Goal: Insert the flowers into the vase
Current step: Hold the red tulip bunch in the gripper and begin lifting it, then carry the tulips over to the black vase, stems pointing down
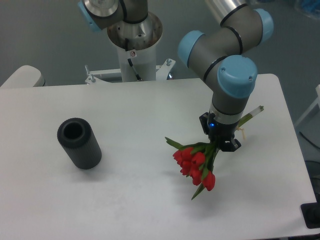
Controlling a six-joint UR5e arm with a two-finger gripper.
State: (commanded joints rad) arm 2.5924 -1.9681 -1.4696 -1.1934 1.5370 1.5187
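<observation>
Red tulip buds, green leaves, pale green stems bound in one bunch: the flowers (pixel 196 167) hang slantwise above the flat white table (pixel 150 200), blooms pointing toward the near edge, stem ends poking out up and to the right behind the arm. Right over the stems, just above the blooms, sits the black two-finger gripper (pixel 220 144), pointing down, a small blue light glowing on its body. Its fingers hold the stems (the bunch is lifted off the surface).

Above the gripper rises the grey robot arm with light blue joint caps (pixel 232 75), folding back toward its white base column at the far edge.

Well to the left of the flowers stands the dark grey cylindrical vase (pixel 80 144), upright on the table, its round mouth open toward the camera, far apart from the bunch and from the gripper.
</observation>
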